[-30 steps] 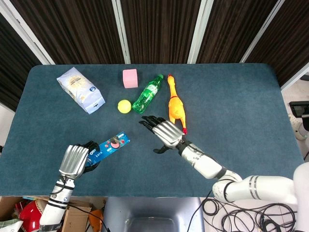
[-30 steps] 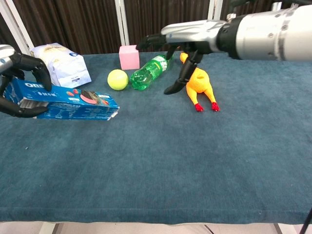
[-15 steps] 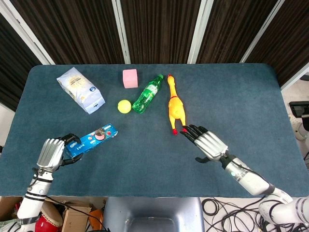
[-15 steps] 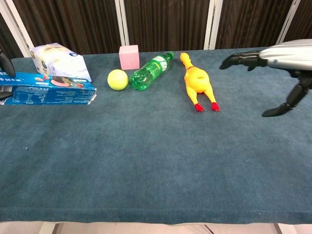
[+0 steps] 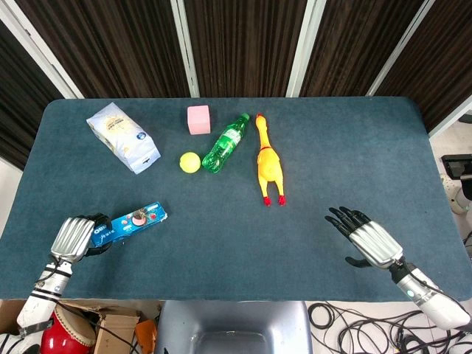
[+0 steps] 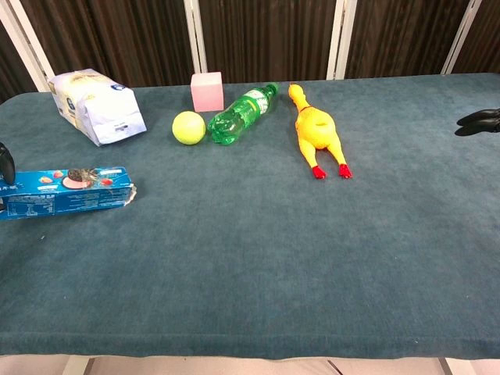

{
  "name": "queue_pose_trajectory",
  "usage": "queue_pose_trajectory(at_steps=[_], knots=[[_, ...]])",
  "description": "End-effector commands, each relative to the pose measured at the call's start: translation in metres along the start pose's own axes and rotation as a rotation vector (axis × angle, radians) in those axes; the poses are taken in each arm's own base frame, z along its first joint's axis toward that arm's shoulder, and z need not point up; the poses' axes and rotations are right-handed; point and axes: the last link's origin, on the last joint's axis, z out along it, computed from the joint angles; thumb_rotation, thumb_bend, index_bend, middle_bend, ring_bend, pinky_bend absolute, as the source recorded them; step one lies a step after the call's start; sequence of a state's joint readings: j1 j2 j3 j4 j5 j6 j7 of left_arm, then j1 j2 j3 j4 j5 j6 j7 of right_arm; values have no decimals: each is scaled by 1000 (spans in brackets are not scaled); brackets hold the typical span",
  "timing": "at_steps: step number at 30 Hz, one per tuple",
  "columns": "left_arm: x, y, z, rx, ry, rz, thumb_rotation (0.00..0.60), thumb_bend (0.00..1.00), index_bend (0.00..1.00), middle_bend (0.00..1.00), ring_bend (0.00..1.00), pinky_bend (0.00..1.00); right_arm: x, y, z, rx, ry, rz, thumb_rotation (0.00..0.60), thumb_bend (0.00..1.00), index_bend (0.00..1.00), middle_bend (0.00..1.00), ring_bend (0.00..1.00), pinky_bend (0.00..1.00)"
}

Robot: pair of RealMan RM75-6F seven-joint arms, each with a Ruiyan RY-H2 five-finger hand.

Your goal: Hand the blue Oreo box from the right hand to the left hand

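Note:
The blue Oreo box (image 5: 131, 222) lies long and flat at the front left of the table, its near end gripped by my left hand (image 5: 74, 237). In the chest view the box (image 6: 66, 191) reaches in from the left edge, and only a dark fingertip (image 6: 6, 160) of that hand shows. My right hand (image 5: 367, 242) hovers at the front right with fingers spread and nothing in it. The chest view catches just its fingertips (image 6: 478, 122) at the right edge.
At the back stand a white bag (image 5: 123, 137), a pink cube (image 5: 198, 119), a yellow ball (image 5: 190, 162), a green bottle (image 5: 226, 143) and a rubber chicken (image 5: 268, 163). The blue-green table (image 5: 221, 243) ends close behind both hands.
My left hand has drawn the Oreo box further left and lower toward the table. My empty right hand has pulled back to the front right, away from the chicken.

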State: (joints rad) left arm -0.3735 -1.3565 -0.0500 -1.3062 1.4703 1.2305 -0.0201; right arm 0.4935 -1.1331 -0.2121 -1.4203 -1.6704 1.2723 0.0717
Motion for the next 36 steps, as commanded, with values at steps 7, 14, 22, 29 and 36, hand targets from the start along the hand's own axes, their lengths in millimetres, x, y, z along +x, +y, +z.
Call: queue_pose_trajectory(at_steps=[7, 14, 22, 29, 36], knots=[[-2, -9, -14, 38, 5, 111, 600, 322, 102, 75, 149, 456, -7, -1, -5, 10, -2, 9, 600, 117, 0, 0, 0, 167], [3, -11, -22, 39, 31, 127, 600, 285, 4, 0, 11, 360, -5, -1, -6, 13, 10, 14, 600, 117, 0, 0, 0, 167], [36, -3, -91, 47, 255, 178, 600, 282, 25, 0, 0, 286, -5, 0, -43, -170, 33, -15, 600, 117, 0, 0, 0, 167], [43, -10, -121, 131, 253, 202, 600, 281, 45, 0, 0, 276, -3, -5, -68, -399, 160, 36, 600, 117, 0, 0, 0, 169], [45, -16, -125, 207, 188, 185, 600, 281, 94, 3, 1, 267, 1, -7, -84, -507, 298, 51, 600, 117, 0, 0, 0, 174]])
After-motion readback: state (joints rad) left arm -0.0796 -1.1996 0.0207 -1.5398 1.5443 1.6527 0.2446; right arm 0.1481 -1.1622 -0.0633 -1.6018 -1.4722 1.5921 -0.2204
